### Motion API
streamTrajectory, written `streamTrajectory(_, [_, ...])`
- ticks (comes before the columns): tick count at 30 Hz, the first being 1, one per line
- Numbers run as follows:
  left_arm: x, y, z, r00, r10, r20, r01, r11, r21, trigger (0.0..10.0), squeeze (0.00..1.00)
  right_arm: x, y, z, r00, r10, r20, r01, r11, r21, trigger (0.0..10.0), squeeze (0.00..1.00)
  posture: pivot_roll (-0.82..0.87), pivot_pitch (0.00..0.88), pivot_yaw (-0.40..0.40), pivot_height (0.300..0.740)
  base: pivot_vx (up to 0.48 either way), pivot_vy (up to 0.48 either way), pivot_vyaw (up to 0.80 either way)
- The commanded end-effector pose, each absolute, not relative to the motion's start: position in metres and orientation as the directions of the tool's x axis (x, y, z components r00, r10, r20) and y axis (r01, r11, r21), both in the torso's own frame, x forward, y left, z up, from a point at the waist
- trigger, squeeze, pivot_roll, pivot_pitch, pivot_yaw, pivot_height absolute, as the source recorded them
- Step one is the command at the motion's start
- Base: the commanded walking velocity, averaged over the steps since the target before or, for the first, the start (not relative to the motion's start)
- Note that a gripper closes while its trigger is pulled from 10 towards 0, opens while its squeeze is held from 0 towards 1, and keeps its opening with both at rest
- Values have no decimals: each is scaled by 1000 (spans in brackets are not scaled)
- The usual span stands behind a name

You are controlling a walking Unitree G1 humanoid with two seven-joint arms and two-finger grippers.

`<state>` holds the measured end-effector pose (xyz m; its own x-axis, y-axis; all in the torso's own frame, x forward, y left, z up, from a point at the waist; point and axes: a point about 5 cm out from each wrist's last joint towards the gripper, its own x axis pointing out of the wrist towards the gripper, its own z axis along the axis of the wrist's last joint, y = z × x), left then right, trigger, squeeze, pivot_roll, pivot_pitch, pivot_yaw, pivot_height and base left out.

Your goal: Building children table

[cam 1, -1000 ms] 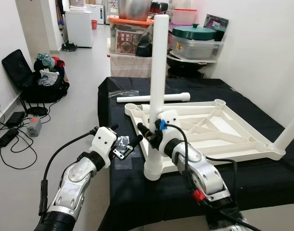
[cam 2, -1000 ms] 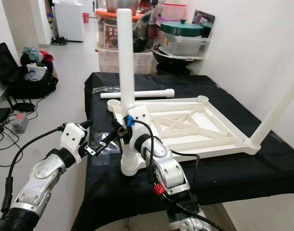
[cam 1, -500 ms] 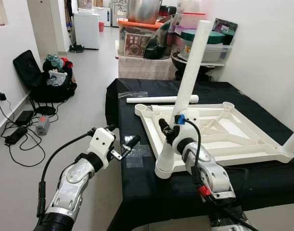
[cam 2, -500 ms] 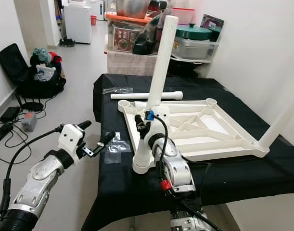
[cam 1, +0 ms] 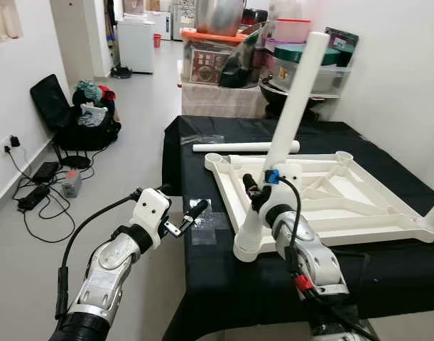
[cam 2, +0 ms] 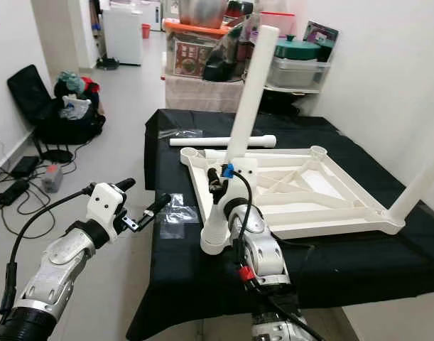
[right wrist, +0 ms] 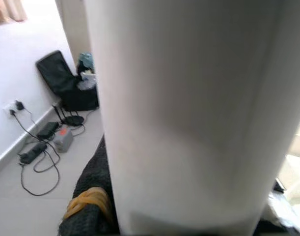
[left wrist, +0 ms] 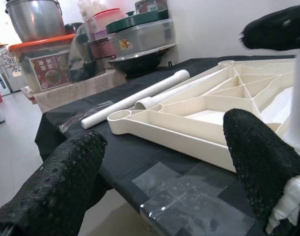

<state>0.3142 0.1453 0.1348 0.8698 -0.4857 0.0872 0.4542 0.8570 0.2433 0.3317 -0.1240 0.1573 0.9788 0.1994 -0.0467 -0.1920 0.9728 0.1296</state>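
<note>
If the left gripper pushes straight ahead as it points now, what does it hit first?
Probably the near edge of the upturned white tabletop, beside the tilted leg the right gripper holds. The left gripper hangs open above clear tape; depth is uncertain.

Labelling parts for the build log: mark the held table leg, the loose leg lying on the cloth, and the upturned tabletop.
held table leg (cam 1: 296, 99), left eye view, mid shaft
loose leg (cam 2: 202, 141), right eye view, mid tube
upturned tabletop (cam 1: 359, 229), left eye view, near rim

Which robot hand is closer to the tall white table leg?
The right. The right gripper is clamped on the tilted table leg near its bottom end. The left gripper hovers open off the table's edge, to the left of the leg, touching nothing.
</note>
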Motion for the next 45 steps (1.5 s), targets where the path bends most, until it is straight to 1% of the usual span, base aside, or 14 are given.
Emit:
streamTrajectory(1, [314, 144, 133, 865, -496, 80, 464, 850, 251, 10000, 0, 320, -114, 136, 930, 351, -109, -334, 930, 153, 10000, 0, 36, 0, -80, 740, 0, 0, 0])
streamTrajectory(2, [314, 145, 133, 865, -496, 79, 464, 850, 251, 10000, 0, 316, -108, 140, 905, 418, -77, -403, 902, 157, 10000, 0, 34, 0, -79, 740, 0, 0, 0])
streamTrajectory(3, [314, 145, 133, 865, -496, 80, 464, 850, 251, 10000, 0, 315, -105, 142, 892, 448, -62, -434, 887, 158, 10000, 0, 34, 0, -79, 740, 0, 0, 0])
streamTrajectory(4, [315, 144, 134, 864, -497, 80, 465, 849, 252, 10000, 0, 312, -104, 148, 852, 522, -34, -512, 847, 144, 10000, 0, 33, 0, -76, 740, 0, 0, 0])
streamTrajectory(6, [316, 143, 135, 862, -501, 82, 468, 847, 252, 10000, 0, 308, -104, 158, 788, 615, 7, -611, 782, 126, 10000, 0, 32, 0, -74, 740, 0, 0, 0])
streamTrajectory(7, [316, 142, 135, 860, -503, 82, 470, 846, 252, 10000, 0, 307, -105, 164, 756, 654, 31, -652, 748, 122, 10000, 0, 36, 0, -78, 740, 0, 0, 0])
streamTrajectory(10, [315, 141, 135, 859, -505, 84, 472, 845, 251, 10000, 0, 305, -110, 172, 703, 709, 61, -710, 693, 124, 10000, 0, 43, 0, -83, 740, 0, 0, 0])
streamTrajectory(14, [313, 143, 134, 862, -500, 84, 468, 848, 249, 10000, 0, 306, -115, 172, 680, 730, 61, -731, 671, 126, 10000, 0, 51, 0, -88, 740, 0, 0, 0])
streamTrajectory(18, [311, 146, 132, 866, -493, 78, 462, 851, 250, 10000, 0, 308, -121, 167, 629, 775, 54, -775, 620, 123, 10000, 0, 60, 0, -97, 740, 0, 0, 0])
streamTrajectory(26, [310, 145, 133, 868, -491, 81, 459, 853, 249, 10000, 0, 313, -136, 168, 577, 816, 30, -814, 571, 111, 10000, 0, 80, 0, -111, 740, 0, 0, 0])
streamTrajectory(28, [308, 149, 133, 872, -483, 78, 452, 856, 250, 10000, 0, 314, -139, 169, 550, 835, 17, -832, 546, 98, 10000, 0, 88, 0, -117, 740, 0, 0, 0])
streamTrajectory(33, [306, 153, 131, 878, -474, 72, 444, 860, 252, 10000, 0, 316, -137, 169, 529, 849, 11, -846, 526, 85, 10000, 0, 90, 0, -120, 740, 0, 0, 0])
streamTrajectory(38, [307, 149, 131, 874, -480, 72, 450, 857, 251, 10000, 0, 312, -128, 166, 508, 861, 18, -860, 505, 72, 10000, 0, 86, 0, -114, 740, 0, 0, 0])
streamTrajectory(45, [308, 149, 133, 872, -484, 73, 453, 855, 252, 10000, 0, 309, -127, 162, 498, 867, 22, -866, 495, 75, 10000, 0, 84, 0, -109, 740, 0, 0, 0])
